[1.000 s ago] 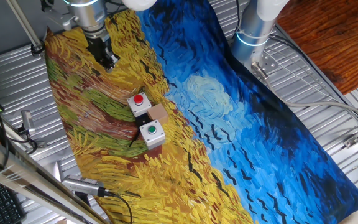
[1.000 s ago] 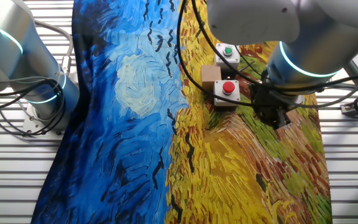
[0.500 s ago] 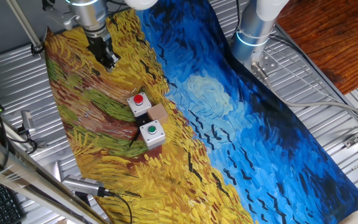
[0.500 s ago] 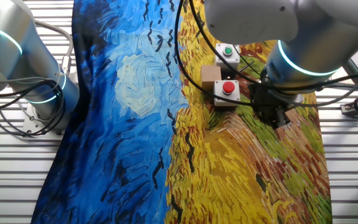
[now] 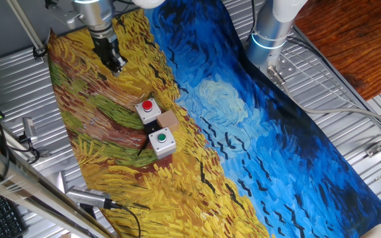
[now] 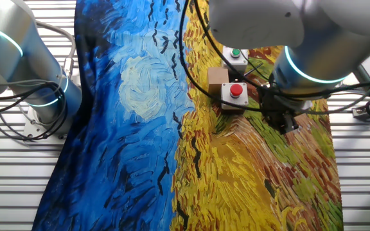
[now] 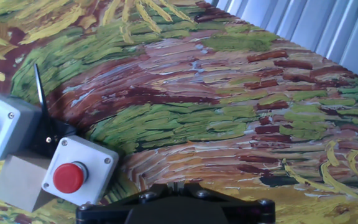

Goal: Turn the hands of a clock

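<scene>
No clock shows in any view. My gripper (image 5: 115,64) hangs over the yellow and brown part of the painted cloth, far left of the table, with nothing between its fingers. In the other fixed view the gripper (image 6: 290,124) is to the right of the red button box (image 6: 235,94). In the hand view the gripper (image 7: 171,186) sits at the bottom edge with its fingertips together. The red button box (image 7: 79,171) lies to its upper left.
A green button box (image 5: 161,141), a red button box (image 5: 148,109) and a small brown block (image 5: 169,120) stand together mid-cloth. A black piece (image 7: 45,134) lies between the boxes. A second arm's base (image 5: 270,33) stands at the far side. Ribbed metal table (image 5: 349,112) surrounds the cloth.
The gripper has not moved. The boxes and the block have not moved.
</scene>
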`<move>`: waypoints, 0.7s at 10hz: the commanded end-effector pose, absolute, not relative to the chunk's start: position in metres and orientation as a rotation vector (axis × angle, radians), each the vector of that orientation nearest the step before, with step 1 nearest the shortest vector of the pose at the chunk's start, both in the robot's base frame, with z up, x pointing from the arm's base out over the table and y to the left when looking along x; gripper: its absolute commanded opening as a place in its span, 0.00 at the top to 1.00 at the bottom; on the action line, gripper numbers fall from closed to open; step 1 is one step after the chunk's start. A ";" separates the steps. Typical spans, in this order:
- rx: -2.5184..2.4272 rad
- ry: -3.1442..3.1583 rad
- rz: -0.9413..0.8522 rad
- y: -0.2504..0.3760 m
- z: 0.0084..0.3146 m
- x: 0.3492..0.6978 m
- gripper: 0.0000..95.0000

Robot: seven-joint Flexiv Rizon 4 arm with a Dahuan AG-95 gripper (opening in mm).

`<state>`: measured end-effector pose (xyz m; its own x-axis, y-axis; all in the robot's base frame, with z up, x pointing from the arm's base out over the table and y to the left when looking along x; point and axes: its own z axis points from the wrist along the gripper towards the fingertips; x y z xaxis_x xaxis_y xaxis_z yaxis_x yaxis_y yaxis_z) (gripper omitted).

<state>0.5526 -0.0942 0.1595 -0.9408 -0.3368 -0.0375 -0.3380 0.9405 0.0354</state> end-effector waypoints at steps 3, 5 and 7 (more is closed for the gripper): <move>-0.654 3.070 0.068 -0.094 0.159 0.554 1.00; -0.710 3.061 0.071 -0.094 0.159 0.554 1.00; -0.755 3.055 0.072 -0.094 0.159 0.554 1.00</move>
<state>0.5538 -0.0947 0.1592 -0.8996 -0.4367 0.0007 -0.4363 0.8988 0.0417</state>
